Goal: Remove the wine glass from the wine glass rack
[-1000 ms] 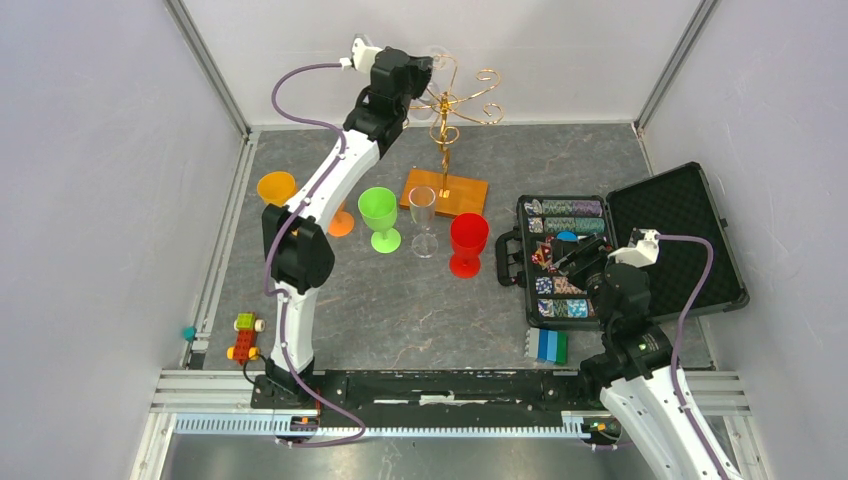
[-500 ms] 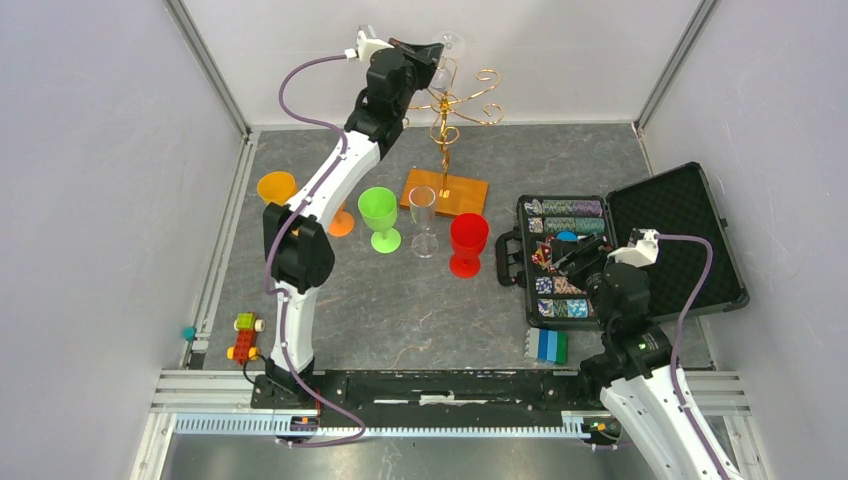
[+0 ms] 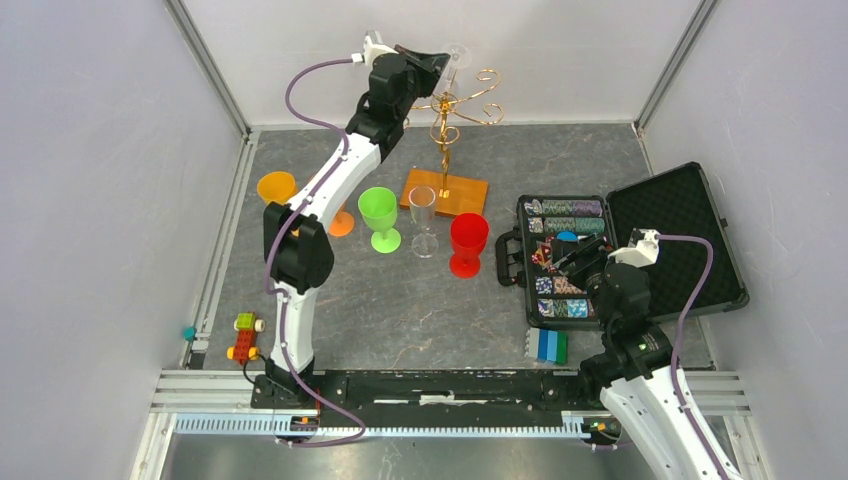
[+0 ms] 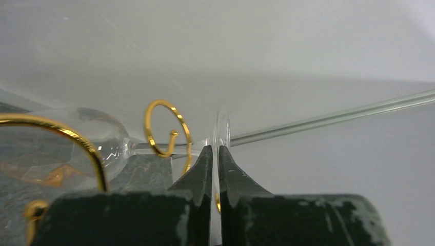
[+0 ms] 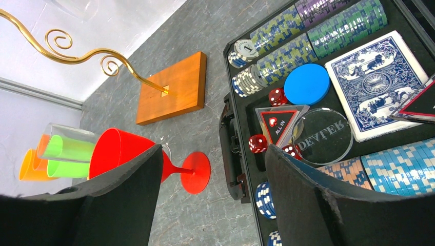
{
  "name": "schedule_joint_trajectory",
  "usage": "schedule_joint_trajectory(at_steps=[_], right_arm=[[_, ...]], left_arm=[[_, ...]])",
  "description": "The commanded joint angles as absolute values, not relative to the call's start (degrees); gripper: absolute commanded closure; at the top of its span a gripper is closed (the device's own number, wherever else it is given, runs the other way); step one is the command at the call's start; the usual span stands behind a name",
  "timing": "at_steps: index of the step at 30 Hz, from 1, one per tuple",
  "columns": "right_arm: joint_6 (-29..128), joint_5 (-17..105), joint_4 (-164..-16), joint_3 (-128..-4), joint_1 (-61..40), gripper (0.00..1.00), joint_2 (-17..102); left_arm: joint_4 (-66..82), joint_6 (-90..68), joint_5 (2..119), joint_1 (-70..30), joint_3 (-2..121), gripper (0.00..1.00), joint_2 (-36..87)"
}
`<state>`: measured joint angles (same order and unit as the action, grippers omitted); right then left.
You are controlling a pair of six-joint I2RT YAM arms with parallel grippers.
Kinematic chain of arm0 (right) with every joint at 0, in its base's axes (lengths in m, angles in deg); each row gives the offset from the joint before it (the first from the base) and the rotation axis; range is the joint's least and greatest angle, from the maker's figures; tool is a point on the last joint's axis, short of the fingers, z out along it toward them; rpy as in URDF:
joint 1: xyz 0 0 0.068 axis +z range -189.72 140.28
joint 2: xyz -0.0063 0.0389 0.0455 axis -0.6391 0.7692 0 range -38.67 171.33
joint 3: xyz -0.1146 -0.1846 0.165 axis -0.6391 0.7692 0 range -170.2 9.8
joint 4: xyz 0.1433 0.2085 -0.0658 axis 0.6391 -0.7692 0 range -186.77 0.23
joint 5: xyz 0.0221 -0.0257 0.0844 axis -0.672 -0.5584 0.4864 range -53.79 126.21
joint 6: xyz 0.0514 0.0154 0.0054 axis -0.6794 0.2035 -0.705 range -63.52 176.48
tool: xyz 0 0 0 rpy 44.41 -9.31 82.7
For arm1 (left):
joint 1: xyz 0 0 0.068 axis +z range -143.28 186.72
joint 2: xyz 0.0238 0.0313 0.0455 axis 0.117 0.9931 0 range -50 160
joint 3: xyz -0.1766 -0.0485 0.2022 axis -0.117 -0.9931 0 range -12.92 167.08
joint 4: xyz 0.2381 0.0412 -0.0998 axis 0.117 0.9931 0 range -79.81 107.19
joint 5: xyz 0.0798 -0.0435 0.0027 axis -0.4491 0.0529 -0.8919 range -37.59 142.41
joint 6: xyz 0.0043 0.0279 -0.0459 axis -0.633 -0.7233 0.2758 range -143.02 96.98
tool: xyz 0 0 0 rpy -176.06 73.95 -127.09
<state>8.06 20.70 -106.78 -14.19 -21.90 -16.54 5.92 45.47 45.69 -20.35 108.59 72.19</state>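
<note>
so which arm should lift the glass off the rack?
Left. The left gripper is shut on the glass by its foot, up at the rack scrolls. The right gripper hangs open over the poker case, away from the rack.

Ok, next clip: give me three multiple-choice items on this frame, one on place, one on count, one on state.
1. The left gripper is: A at the wine glass rack's top; B over the case; C beside the toy car.
2. Glasses standing on the table: A two; B five; C six.
3. The left gripper is: A open; B shut on the wine glass; C shut on a chip.
A: it reaches the scrolls. B: yellow, orange, green, clear, red. B: fingers pinch the foot.
</note>
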Motion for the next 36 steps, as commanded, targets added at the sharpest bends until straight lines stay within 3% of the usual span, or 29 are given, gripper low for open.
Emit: schedule_joint_trajectory(at_steps=[1,9,28,36], right_arm=[[7.62,20.0,-105.36,-14.28,-22.09,0.23,-16.93],[7.46,20.06,-105.32,-14.4,-22.07,0.23,-16.48],[7.74,20.36,-105.33,-14.88,-22.12,0.22,-16.26],[10.3,22.97,-102.4,-14.69,-22.16,0.1,-15.89]], left_arm=[[5.17,44.31,45.37,-20.18,106.16,0.98,66.16],[5.56,41.88,43.21,-18.51,102.92,0.98,61.8],[3.16,43.53,48.02,-10.69,107.58,0.98,64.91],[4.2,42.83,52.1,-5.99,102.32,0.98,58.27]])
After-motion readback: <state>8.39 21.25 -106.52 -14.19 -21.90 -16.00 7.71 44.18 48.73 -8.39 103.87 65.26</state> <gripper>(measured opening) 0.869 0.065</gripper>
